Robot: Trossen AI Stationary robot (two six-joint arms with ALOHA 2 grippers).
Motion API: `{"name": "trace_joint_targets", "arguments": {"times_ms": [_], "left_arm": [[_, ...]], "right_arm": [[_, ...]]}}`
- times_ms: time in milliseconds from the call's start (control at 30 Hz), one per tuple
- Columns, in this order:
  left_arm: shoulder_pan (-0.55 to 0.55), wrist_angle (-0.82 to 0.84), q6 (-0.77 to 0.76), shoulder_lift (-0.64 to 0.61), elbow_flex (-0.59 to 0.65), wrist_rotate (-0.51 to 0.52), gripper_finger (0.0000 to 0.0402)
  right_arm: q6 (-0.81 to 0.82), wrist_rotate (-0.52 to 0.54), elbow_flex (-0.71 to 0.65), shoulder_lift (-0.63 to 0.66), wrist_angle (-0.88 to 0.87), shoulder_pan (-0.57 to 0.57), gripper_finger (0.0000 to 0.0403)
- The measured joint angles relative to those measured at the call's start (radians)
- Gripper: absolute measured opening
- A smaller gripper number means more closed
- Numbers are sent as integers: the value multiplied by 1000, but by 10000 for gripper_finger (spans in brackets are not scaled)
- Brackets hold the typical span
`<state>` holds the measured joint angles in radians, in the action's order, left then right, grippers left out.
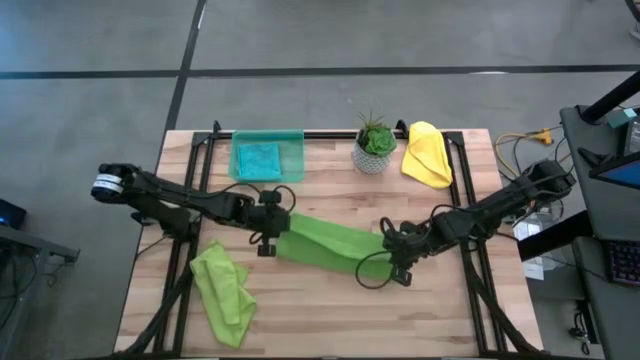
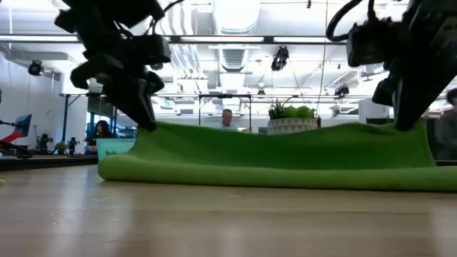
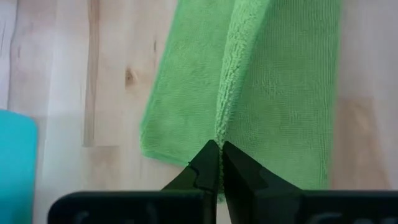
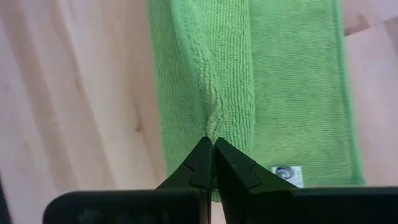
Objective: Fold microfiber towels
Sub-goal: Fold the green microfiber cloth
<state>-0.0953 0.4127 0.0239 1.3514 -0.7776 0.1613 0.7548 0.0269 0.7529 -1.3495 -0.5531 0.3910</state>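
**Ana:** Bare counter (image 2: 214, 221) is filling the front of the low view, and right behind it the lime green towel (image 1: 335, 245) is being lifted along one edge. The left hand (image 3: 219, 163) is pinching that edge at one end, fingers clamped tight on the cloth. The right hand (image 4: 211, 158) is doing the same at the other end.

**Ben:** So the towel is hanging between the two hands?

**Ana:** Its raised edge is stretching from one hand to the other, and the rest is trailing on the counter below them, already doubling over.

**Ben:** What is looking risky?

**Ana:** Each hand is gripping only a thin bit of hem, so I judge a pull apart could be slipping the cloth out. Carrying one end further than the other would be skewing the fold, leaving the edges misaligned. Dragging could also be bunching the lower layer.

**Ben:** And the count?

**Ana:** Four towels are showing. Two are lime green: the one being held, and a crumpled lime green towel (image 1: 224, 292) lying near the left hand, toward the counter's front. One teal towel (image 1: 257, 158) is sitting in the green tray (image 1: 290, 140) beyond the left hand. One yellow towel (image 1: 428, 155) is lying beyond the right hand, beside the single potted plant (image 1: 375, 145). Two arms, one tray.
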Motion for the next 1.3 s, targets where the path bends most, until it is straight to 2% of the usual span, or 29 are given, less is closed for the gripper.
{"name": "trace_joint_targets", "arguments": {"times_ms": [333, 767, 1067, 1167, 1300], "left_arm": [[63, -73, 46, 92, -1, -60, 0], [130, -161, 115, 150, -1, -63, 0], [186, -208, 107, 202, -1, -47, 1], [219, -211, 87, 206, -1, -47, 19], [268, -217, 87, 192, -1, -44, 66]], "right_arm": [[4, -2, -39, 2, -22, -26, 9], [49, 1, -65, 2, -94, -72, 9], [62, 15, -73, 2, -104, -106, 10], [64, 29, -73, 6, -111, -118, 21], [104, 87, -74, 52, -149, -133, 56]]}}
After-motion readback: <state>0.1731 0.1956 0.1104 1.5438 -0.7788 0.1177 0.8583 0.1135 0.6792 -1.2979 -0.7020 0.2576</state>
